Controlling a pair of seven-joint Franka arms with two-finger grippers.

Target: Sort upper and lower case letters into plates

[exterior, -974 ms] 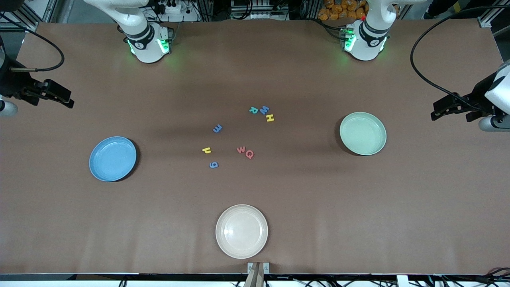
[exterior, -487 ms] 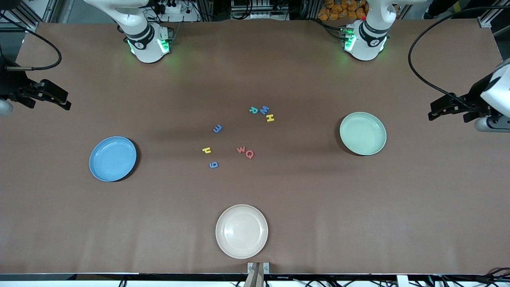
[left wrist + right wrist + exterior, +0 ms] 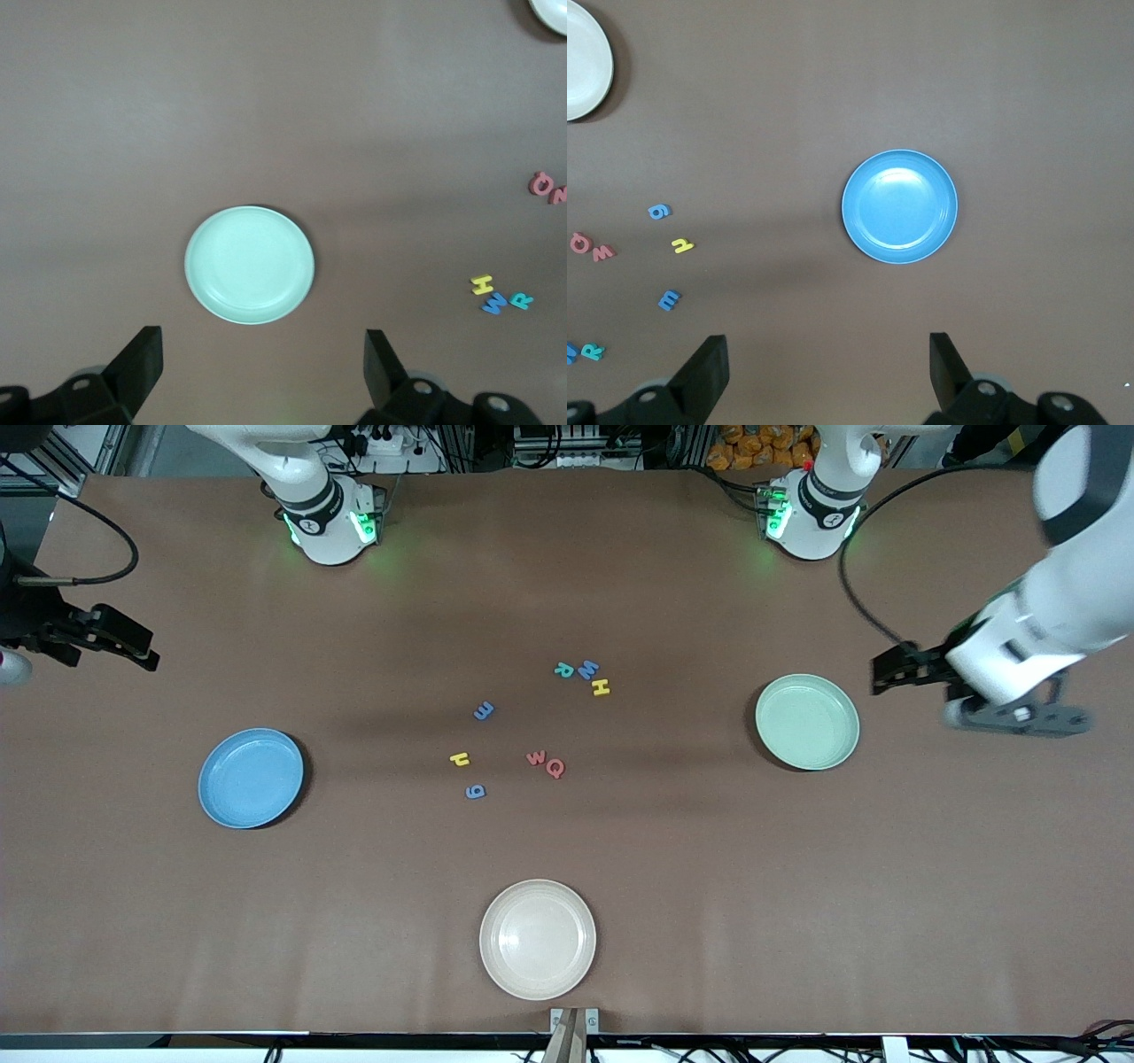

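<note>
Several small foam letters lie mid-table: a teal R (image 3: pixel 563 670), a blue W (image 3: pixel 588 670) and a yellow H (image 3: pixel 601 687) together, a red w (image 3: pixel 535 758) touching a red Q (image 3: pixel 555 768), and a blue m (image 3: pixel 483 710), a yellow letter (image 3: pixel 460 759) and a blue g (image 3: pixel 476 791) apart. The sky blue plate (image 3: pixel 251 778) sits toward the right arm's end and the mint green plate (image 3: pixel 807 721) toward the left arm's end; both hold nothing. My left gripper (image 3: pixel 263 341) hangs open, high over bare table beside the mint plate (image 3: pixel 250 266). My right gripper (image 3: pixel 828 345) hangs open, high beside the blue plate (image 3: pixel 899 206).
A cream-white plate (image 3: pixel 538 939) with nothing in it sits near the table's front edge, nearer the camera than the letters. Black cables trail over the table at both ends. Both arm bases stand along the back edge.
The left arm has swung in from the table's end toward the mint plate. The right arm has barely shifted. Both grippers stay open, and the letters and plates have not moved.
</note>
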